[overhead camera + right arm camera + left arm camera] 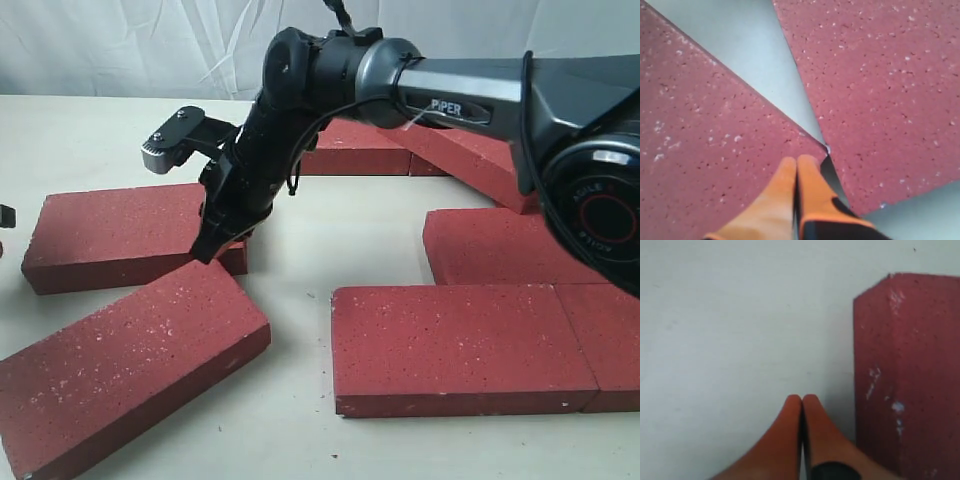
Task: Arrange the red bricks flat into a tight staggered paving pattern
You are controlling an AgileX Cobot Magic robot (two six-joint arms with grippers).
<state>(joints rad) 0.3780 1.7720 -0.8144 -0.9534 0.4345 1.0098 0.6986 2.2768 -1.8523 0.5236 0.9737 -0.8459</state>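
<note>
Nudging step, by the look of it. The right gripper (208,250) reaches across to the left side with its fingers pressed together and nothing pinched. Its tip is down where the skewed brick (130,370) meets the back-left brick (120,235).

Right wrist view: closed tip (796,162) sits right at the point where one brick's corner meets the other's side. A wedge of bare table (755,60) opens out beyond it. Can't tell if the tip is actually bearing on a brick.

The left gripper (801,400) is also closed and empty, over bare table just beside a brick end (910,370). Can't tell which brick that is.

Other red bricks: the near-centre brick (460,345) is flat and tight against its right neighbour (612,340). There's one behind (490,245) and more at the back (360,150).

How I'd do it:
- Push on the skewed brick's side face, low down, not on the top. The surface is rough, so a tip riding on top will likely skid.
- Contact near a corner so the brick swings and closes the wedge, then move to mid-edge to slide it home.
- Use short, slow strokes and watch that the back-left brick isn't dragged along.
- Finish with the long edges touching and the ends offset from the neighbour, so the joints stagger.
</note>
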